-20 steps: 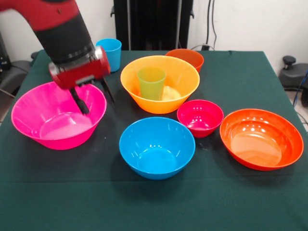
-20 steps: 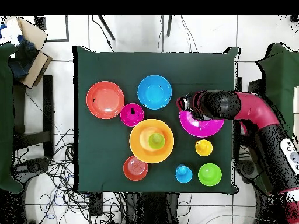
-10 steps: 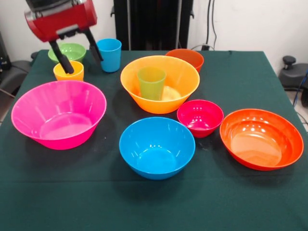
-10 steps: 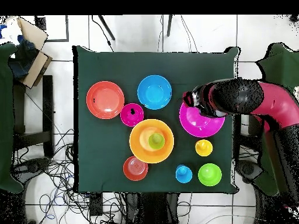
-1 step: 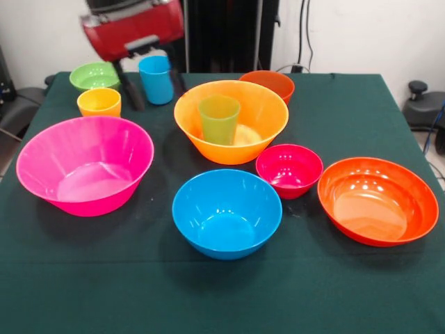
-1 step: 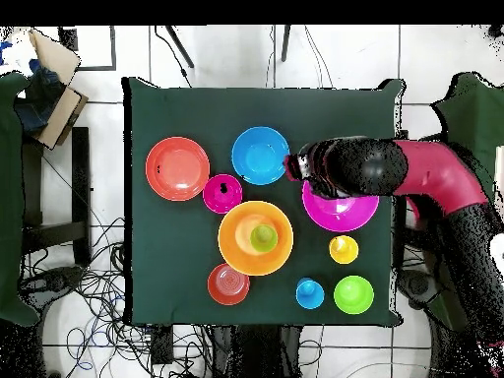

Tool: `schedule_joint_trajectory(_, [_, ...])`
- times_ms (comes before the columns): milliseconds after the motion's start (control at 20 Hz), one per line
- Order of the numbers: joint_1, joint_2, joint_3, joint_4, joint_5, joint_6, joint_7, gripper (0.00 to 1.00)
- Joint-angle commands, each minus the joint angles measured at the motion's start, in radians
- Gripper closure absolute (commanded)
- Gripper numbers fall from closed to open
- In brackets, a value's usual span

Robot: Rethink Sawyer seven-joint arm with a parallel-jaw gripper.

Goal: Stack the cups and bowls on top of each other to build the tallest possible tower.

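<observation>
Since half a second earlier, the red and black arm had swung to the right in the front view, carrying the gripper (image 5: 150,83) from above the edge of the big pink bowl to a spot between it and the medium blue bowl. Nothing else on the table had shifted.

The gripper hung with its two dark fingers (image 5: 130,92) spread apart, high above the gap between the big pink bowl and the medium blue bowl, empty and touching nothing. From overhead, the arm (image 6: 413,175) reached across the big pink bowl toward the table's middle.

Seen from the front, the green tablecloth (image 5: 327,292) held everything. At far left sat the small green bowl (image 5: 94,75), with the yellow-orange cup (image 5: 99,101) just in front of it. The big pink bowl (image 5: 83,165) stood nearer, at the left. In the centre the big orange bowl (image 5: 231,120) held the green cup (image 5: 218,119) upright inside it, the only stacked pieces. Just behind that bowl sat the small orange-red bowl (image 5: 270,83). The small magenta bowl (image 5: 288,169) rested just right of the big orange bowl, and the medium blue bowl (image 5: 227,212) stood near the front, close beside the magenta one. The wide red-orange bowl (image 5: 377,200) sat at near right, right next to the small magenta bowl.
</observation>
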Motion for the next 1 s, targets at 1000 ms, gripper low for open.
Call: schedule_joint_trajectory(1000, [-0.045,0.174,-0.058,0.159,-0.103,-0.208,-0.077,0.0])
